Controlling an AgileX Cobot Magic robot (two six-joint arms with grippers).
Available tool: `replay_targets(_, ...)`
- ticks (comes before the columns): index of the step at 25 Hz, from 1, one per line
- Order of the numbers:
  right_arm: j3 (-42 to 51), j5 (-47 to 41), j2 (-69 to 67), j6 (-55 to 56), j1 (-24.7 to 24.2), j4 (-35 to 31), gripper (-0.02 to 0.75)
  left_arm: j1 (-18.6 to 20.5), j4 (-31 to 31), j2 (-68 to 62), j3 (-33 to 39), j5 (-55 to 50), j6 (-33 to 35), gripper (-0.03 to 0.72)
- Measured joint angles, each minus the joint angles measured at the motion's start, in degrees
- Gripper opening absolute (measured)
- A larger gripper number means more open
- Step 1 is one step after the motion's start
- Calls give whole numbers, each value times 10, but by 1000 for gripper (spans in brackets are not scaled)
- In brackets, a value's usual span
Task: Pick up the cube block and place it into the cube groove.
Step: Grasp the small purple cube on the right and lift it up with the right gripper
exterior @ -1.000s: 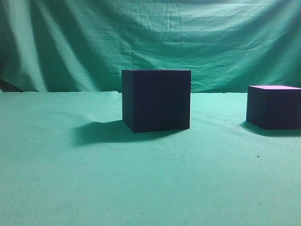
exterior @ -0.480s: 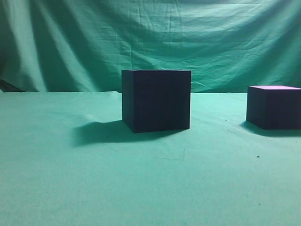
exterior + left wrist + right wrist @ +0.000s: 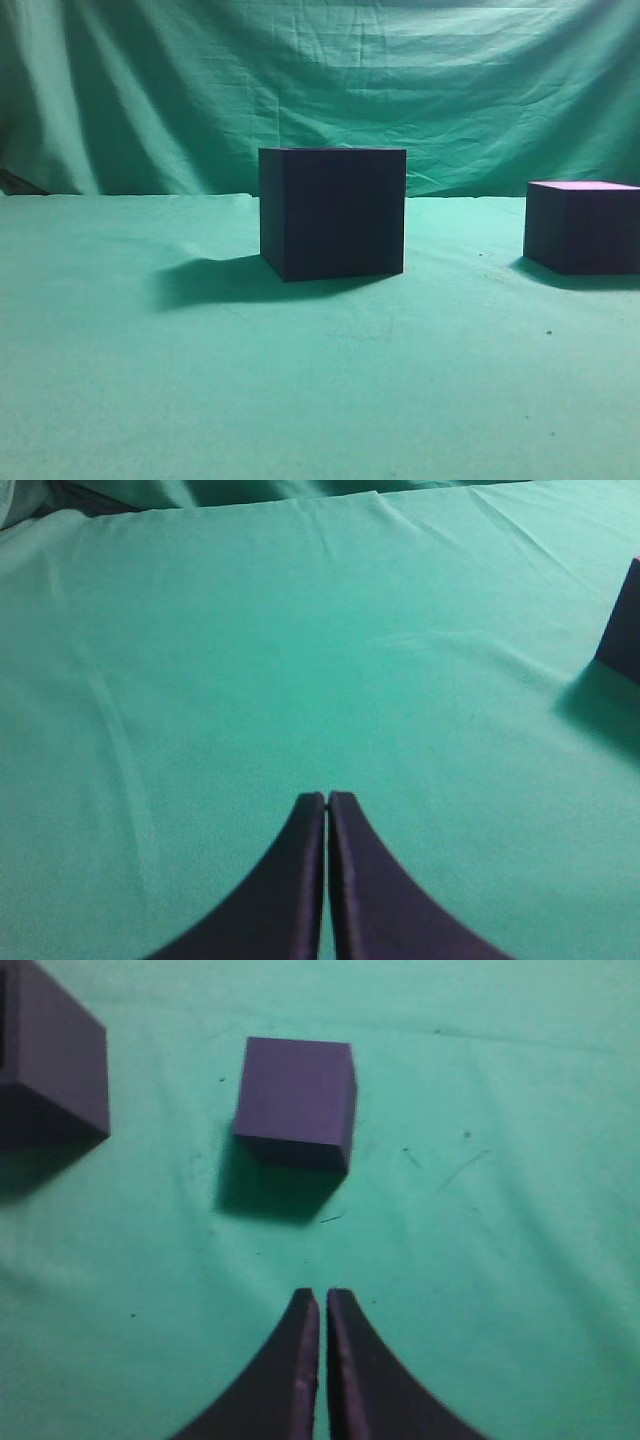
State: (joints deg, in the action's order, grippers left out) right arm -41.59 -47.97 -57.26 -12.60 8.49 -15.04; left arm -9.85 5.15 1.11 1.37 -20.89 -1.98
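Note:
The cube block (image 3: pixel 583 227), small and dark with a pale pinkish top, sits on the green cloth at the right edge of the exterior view. It also shows in the right wrist view (image 3: pixel 296 1100), ahead of my right gripper (image 3: pixel 323 1292), which is shut and empty. The cube groove (image 3: pixel 333 211), a larger dark box, stands in the middle of the table and shows at the top left of the right wrist view (image 3: pixel 50 1060). Its corner shows at the right edge of the left wrist view (image 3: pixel 625 630). My left gripper (image 3: pixel 327 796) is shut and empty over bare cloth.
A green cloth (image 3: pixel 300 380) covers the table and hangs as a backdrop (image 3: pixel 320 80) behind it. Neither arm shows in the exterior view.

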Motion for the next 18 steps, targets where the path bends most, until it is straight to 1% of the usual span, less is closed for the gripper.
replay_targets(2, -41, -16, -53, 38, 42, 33, 0, 0, 0, 0, 0, 0, 0, 0)
replay_targets(4, -76, -31, -101, 90, 82, 85, 0, 0, 0, 0, 0, 0, 0, 0)
replay_targets(6, -111, -46, -151, 122, 111, 131, 0, 0, 0, 0, 0, 0, 0, 0)
replay_targets(9, -151, -57, -214, 150, 132, 158, 0, 0, 0, 0, 0, 0, 0, 0)
replay_targets(13, -198, -60, -290, 159, 133, 165, 188, 0, 0, 0, 0, 0, 0, 0)
replay_targets(15, -216, -59, -321, 163, 133, 165, 347, 0, 0, 0, 0, 0, 0, 0)
replay_targets(17, -226, -54, -345, 181, 133, 166, 477, 0, 0, 0, 0, 0, 0, 0)
replay_targets(18, -229, -46, -355, 197, 133, 169, 554, 0, 0, 0, 0, 0, 0, 0)
